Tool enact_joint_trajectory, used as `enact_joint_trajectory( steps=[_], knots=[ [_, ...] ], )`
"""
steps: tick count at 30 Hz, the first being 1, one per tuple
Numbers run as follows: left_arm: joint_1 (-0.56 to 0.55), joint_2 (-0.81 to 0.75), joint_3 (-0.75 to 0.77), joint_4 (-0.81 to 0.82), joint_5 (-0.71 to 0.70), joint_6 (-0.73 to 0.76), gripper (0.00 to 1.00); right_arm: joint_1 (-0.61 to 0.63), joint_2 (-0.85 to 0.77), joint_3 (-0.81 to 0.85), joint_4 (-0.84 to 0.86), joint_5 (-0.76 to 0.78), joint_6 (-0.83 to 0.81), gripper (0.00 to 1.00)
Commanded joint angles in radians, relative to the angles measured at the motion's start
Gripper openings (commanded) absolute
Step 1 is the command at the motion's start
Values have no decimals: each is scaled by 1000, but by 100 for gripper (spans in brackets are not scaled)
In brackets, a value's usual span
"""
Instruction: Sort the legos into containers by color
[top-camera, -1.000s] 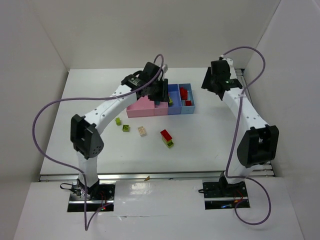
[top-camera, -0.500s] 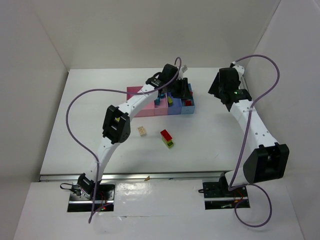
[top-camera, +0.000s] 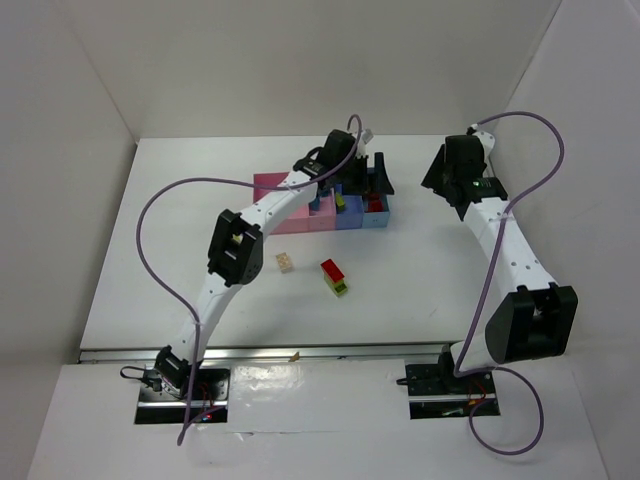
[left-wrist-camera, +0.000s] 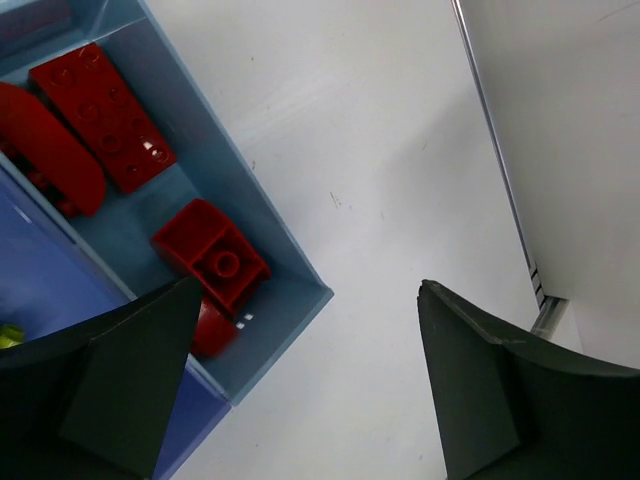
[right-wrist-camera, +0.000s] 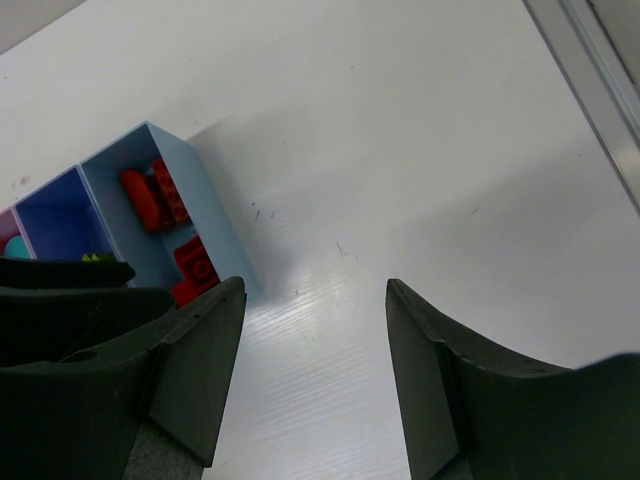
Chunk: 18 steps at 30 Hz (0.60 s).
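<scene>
A: Whereabouts of the row of four joined shallow plastic bins (top-camera: 290, 222)?

B: Upper middle of the overhead frame, on the white table (top-camera: 420, 280). From left to right: wide pink, narrow pink, dark blue bin (left-wrist-camera: 50, 290), light blue bin (left-wrist-camera: 125, 225).

A: And inside the light blue one?

B: Red plastic bricks (left-wrist-camera: 100, 115), seen up close in the upper left of the left wrist frame: a long flat one, a curved one, a squarish one nearer the corner, plus a rounded piece partly behind a finger. In the dark blue one, a yellow-green scrap (top-camera: 342, 203).

A: State of the left gripper (left-wrist-camera: 300, 390)?

B: Spread wide, holding nothing. Dark fingers (left-wrist-camera: 130, 390) at the lower corners of its frame, bare table between them, just past the corner of the light blue bin. From overhead, poised above the right end of the row.

A: Right gripper (right-wrist-camera: 310, 380)?

B: Likewise released and empty, fingers apart along the bottom of its frame. Up in the right of the overhead frame, near the row but apart from it, with the light blue bin off to the left of its own view.

A: Any bricks outside the bins?

B: Two lots in plain view, in the middle of the overhead frame below the row: a small beige brick (top-camera: 286, 262), and just to its right a red brick joined to a yellow-green one (top-camera: 334, 276); further left, yellow-green bricks mostly hidden by the left arm. All on the table, apart from each other and from both grippers.
</scene>
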Motion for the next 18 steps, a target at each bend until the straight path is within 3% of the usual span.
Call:
enact_joint_trajectory(
  steps=[1,4,9,14,15,18],
  knots=[
    [17,-181,-31,16,17,41,100,-6,3,18,32,-21,13,66],
    [26,-368,-184,-50,-108,115,100,-6,3,18,41,-31,14,66],
    [79,-600,-456,-228,-447,201,100,-6,3,6,50,-51,14,66],
    [190,-844,-802,-284,-561,147,94,15,37,6,81,-71,14,66],
    [227,-872,-906,-294,-561,124,92,15,47,6,81,-80,14,66],
    [286,-915,-1030,-326,-525,45,86,35,70,15,81,-93,14,66]
  ],
)
